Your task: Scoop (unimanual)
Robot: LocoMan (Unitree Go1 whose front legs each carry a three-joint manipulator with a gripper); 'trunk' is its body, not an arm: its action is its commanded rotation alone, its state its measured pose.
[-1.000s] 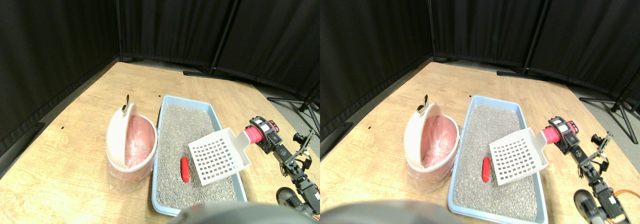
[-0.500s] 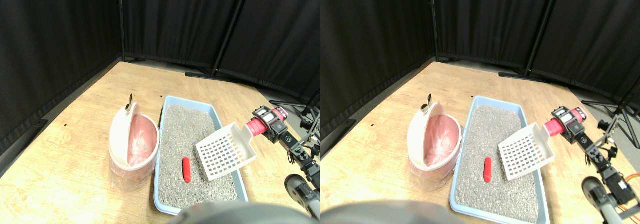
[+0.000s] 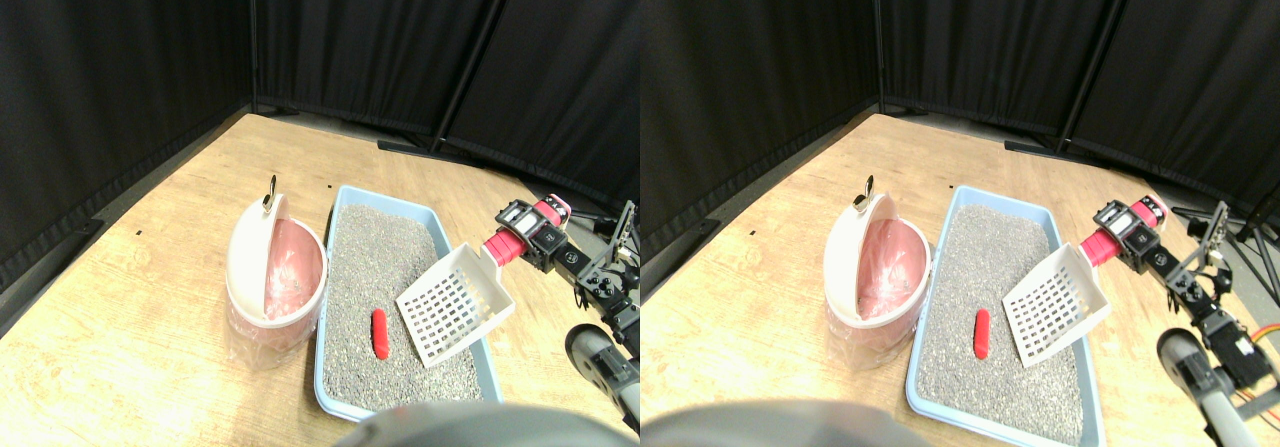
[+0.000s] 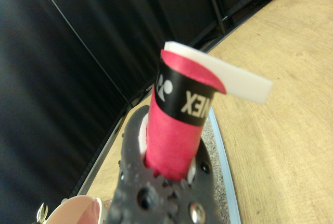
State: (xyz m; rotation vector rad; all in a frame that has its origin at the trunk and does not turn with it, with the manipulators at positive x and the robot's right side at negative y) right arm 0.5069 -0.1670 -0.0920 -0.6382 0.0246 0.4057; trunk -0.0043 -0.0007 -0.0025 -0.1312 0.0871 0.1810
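Over the right side of the light-blue rectangular plastic litter tray (image 3: 339, 229), filled with grey granular litter (image 3: 375, 257), hangs the white slotted plastic scoop (image 3: 452, 305) that I carry. My right gripper (image 3: 524, 235) is clamped around the scoop's thick red-wrapped handle (image 3: 499, 248); in the wrist view that same red handle (image 4: 174, 130), with a black printed band near its end, runs straight through my dark jaw frame (image 4: 166, 193), and the jaws close on it. The scoop's basket tilts down toward the litter, its lower front edge close to or on the surface; I cannot tell whether it touches. A small red capsule-shaped piece (image 3: 380, 333) lies on the litter just to the left of the scoop's front edge, apart from it. Just beside the tray's left wall stands a round cream plastic bin (image 3: 245, 267) lined with a pink plastic bag (image 3: 290, 282), its domed lid tipped up on the left side. Tray and bin both rest on a light wooden floor (image 3: 130, 297), with black curtains (image 3: 120, 57) hanging behind.
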